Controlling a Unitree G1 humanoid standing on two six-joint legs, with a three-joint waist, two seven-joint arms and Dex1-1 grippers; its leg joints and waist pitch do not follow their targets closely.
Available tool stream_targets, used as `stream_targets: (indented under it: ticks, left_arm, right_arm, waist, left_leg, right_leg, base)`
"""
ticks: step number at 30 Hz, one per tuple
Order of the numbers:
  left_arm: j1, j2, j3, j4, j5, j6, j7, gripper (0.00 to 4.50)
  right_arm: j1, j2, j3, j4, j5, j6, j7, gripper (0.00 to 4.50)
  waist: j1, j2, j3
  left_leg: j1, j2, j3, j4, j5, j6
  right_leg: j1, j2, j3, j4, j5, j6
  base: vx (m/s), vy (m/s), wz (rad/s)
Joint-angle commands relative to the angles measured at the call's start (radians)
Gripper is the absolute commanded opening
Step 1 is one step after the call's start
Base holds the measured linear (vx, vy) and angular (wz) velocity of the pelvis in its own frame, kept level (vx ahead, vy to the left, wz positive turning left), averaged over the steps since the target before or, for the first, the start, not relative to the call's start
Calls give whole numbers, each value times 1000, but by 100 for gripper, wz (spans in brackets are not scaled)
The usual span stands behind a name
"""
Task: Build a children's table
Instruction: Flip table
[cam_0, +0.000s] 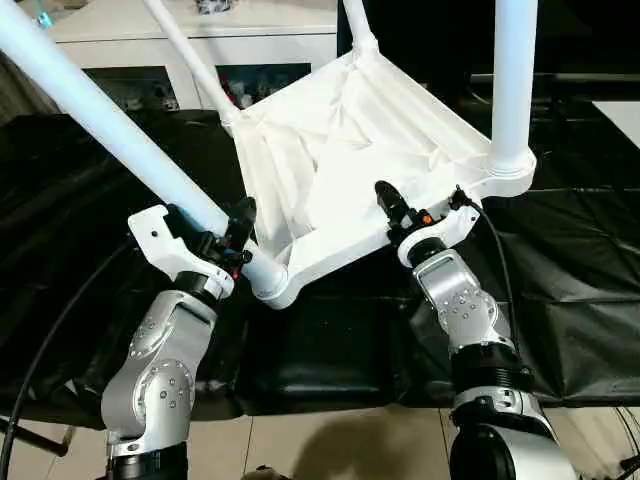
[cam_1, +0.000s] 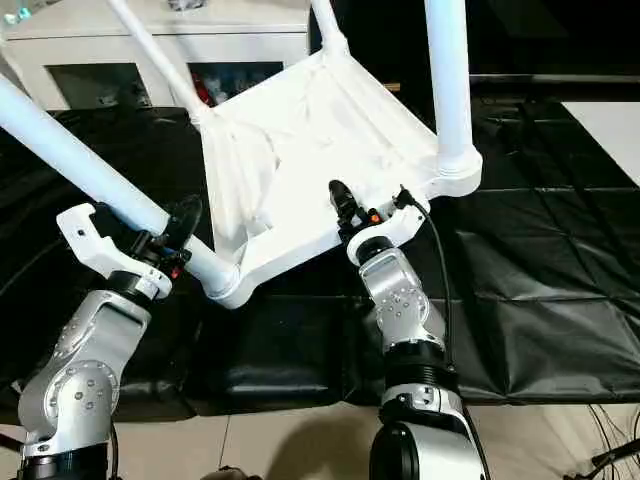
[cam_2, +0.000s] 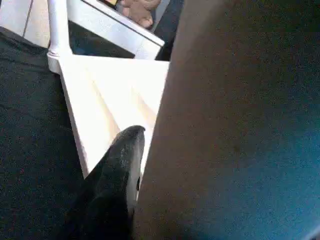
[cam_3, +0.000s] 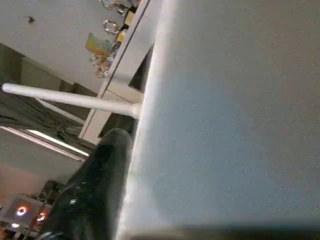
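Upturned children's table (cam_0: 330, 170) tilted above black-sheeted worktop (cam_0: 560, 300), all four tapered tube legs seated in rounded corner sockets. Step in hand, by judgement: final seating and turning over. Left pincer (cam_0: 232, 236) opening around near-left leg (cam_0: 110, 125) just above its socket. Right pincer (cam_0: 398, 212) placed at near rim of top, one finger over the ribbed underside; grip state: cannot tell. Next move calls for firm hold on rim before rotation. Smooth, glossy white plastic; crinkled sheet.
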Motion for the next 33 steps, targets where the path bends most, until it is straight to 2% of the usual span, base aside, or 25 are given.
stream_targets:
  ticks: [1,4,5,9,11,14,15,16,17,18,20,27,33]
  left_arm:
    - [-7,-33,-3,-9,-123,17,-65,278]
    - [-7,-32,4,-9,-95,0,-38,291]
    - [-10,-31,11,-1,-91,-5,-33,315]
    - [-16,-30,38,15,-89,-21,-21,331]
    - [-15,-23,42,14,-73,-32,-15,365]
    - [-18,-6,61,22,-64,-45,0,369]
    - [-19,-1,72,28,-59,-54,10,394]
    - [-21,3,85,35,-60,-63,17,394]
    - [-23,6,100,42,-61,-74,25,412]
    - [-24,7,108,47,-63,-80,28,412]
    - [-30,15,150,64,-81,-103,32,427]
    - [-45,44,272,90,-167,-172,36,429]
    - [-62,103,390,152,-170,-260,71,429]
  right_arm:
    - [-23,1,5,11,-9,-16,-13,251]
    - [-22,-2,14,6,-21,-23,-9,226]
    - [-21,-2,16,2,-24,-23,-10,224]
    - [-22,-6,15,-25,-26,-23,-15,221]
    - [-21,-13,20,-37,-39,-31,-18,220]
    - [-25,-31,16,-58,-55,-56,-38,220]
    - [-27,-40,13,-65,-61,-63,-44,220]
    - [-28,-49,11,-72,-63,-64,-45,220]
    - [-29,-56,6,-78,-60,-61,-45,220]
    - [-29,-60,3,-82,-57,-59,-45,220]
    - [-32,-76,-7,-92,-60,-64,-55,216]
    - [-26,-135,-2,-137,-95,-68,-74,207]
    - [-28,-188,11,-164,-115,-41,-93,206]
  waist:
    - [2,-14,-73]
    - [2,-15,-73]
    - [1,-15,-74]
    - [4,-16,-77]
    - [5,-15,-74]
    - [5,-11,-71]
    - [6,-12,-70]
    - [8,-12,-70]
    - [8,-7,-69]
    - [8,-9,-70]
    - [9,-6,-70]
    - [11,-10,-72]
    - [10,-15,-71]
  left_leg:
    - [19,38,-4,-54,-24,48]
    - [17,38,-4,-54,-25,50]
    - [16,37,-5,-53,-20,54]
    - [13,36,-3,-46,7,74]
    - [12,37,-3,-48,-10,72]
    - [15,40,-4,-51,-55,49]
    - [17,40,-4,-52,-71,41]
    - [19,40,-3,-53,-75,34]
    - [18,40,-4,-54,-78,30]
    - [18,41,-4,-56,-91,21]
    - [18,40,-5,-57,-100,9]
    - [17,37,-5,-57,-94,-5]
    - [17,34,-4,-58,-93,-9]
  right_leg:
    - [46,-67,32,-55,95,-203]
    - [46,-65,31,-54,106,-214]
    - [48,-64,31,-53,112,-211]
    - [45,-65,32,-49,136,-207]
    - [42,-65,31,-51,111,-206]
    - [40,-65,32,-56,49,-198]
    - [38,-64,33,-59,32,-192]
    - [38,-64,34,-59,25,-186]
    - [36,-63,34,-59,18,-183]
    - [37,-64,34,-61,10,-176]
    - [37,-64,34,-61,6,-171]
    - [37,-63,33,-58,29,-164]
    - [37,-62,33,-60,2,-146]
  base:
    - [0,0,0]
    - [0,0,0]
    - [0,0,0]
    - [0,0,0]
    - [0,0,0]
    - [0,0,0]
    - [0,0,0]
    - [0,0,0]
    - [0,0,0]
    - [0,0,0]
    - [0,0,0]
    - [0,0,0]
    - [0,0,0]
